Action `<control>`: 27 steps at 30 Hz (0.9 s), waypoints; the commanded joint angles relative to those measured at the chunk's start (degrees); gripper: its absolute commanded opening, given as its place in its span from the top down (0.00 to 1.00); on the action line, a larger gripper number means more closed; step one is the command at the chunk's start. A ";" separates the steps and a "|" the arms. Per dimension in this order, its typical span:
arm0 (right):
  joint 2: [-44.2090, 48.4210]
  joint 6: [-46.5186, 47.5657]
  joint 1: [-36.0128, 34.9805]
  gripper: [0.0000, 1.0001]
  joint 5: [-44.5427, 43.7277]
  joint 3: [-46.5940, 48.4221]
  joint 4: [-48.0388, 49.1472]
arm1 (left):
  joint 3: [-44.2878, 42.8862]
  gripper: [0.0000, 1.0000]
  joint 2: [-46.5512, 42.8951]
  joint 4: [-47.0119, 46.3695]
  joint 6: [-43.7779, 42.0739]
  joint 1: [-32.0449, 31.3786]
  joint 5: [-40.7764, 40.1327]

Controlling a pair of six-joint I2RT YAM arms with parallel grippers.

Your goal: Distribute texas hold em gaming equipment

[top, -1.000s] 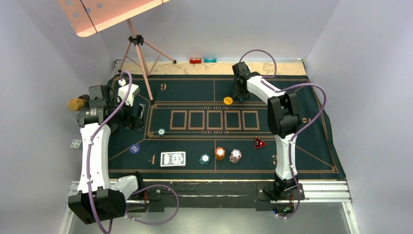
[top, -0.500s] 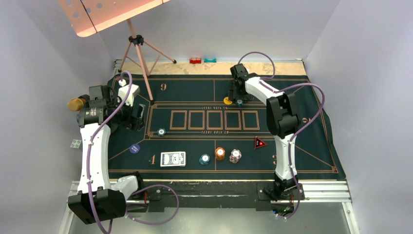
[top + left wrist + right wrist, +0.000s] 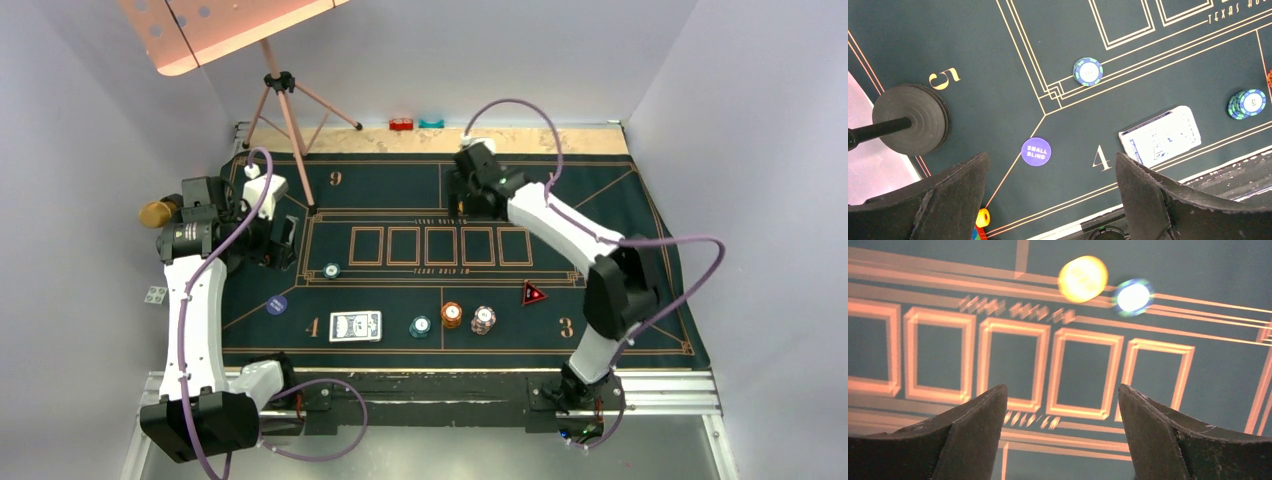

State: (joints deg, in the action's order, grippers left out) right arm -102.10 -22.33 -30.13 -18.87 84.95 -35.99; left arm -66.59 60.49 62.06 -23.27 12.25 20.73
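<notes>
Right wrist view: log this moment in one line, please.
right fingers: open, empty | ahead of them: yellow disc, teal chip beside it | left fingers: open, empty, above mat near small-blind disc

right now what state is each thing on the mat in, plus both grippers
left gripper, open, empty
right gripper, open, empty
card deck, stacked, backs up
blue disc, flat, label up
yellow disc, flat
far teal chip, beside yellow disc, blurred
lone teal chip, flat
teal stack, standing
orange stack, standing
white-red stack, standing
red triangle, flat
</notes>
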 commanded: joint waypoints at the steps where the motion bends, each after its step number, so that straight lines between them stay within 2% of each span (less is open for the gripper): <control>1: 7.37 -0.47 -12.62 0.14 0.22 -7.97 0.65 | -0.38 0.00 -1.07 0.27 -1.42 -0.12 0.63; 7: 14.54 -0.02 -24.17 0.10 7.07 -16.34 3.86 | -0.87 0.00 -0.99 0.75 -1.77 -0.14 0.02; 11: 13.29 2.05 -29.00 0.09 11.05 -18.21 5.43 | -1.09 0.00 -1.07 0.92 -1.98 -0.12 -0.50; 18: 6.53 3.90 -32.71 0.09 14.52 -18.31 7.31 | -0.83 0.00 -1.60 0.96 -1.87 -0.10 -0.99; 27: 1.16 3.69 -33.68 0.14 14.01 -17.76 7.99 | -1.00 0.00 -1.69 0.80 -2.13 -0.18 -1.93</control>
State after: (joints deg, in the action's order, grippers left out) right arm -101.06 -19.35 -63.46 -4.93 66.67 -29.78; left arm -66.59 59.81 62.85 -24.27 12.25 19.20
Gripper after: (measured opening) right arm 0.872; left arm 0.997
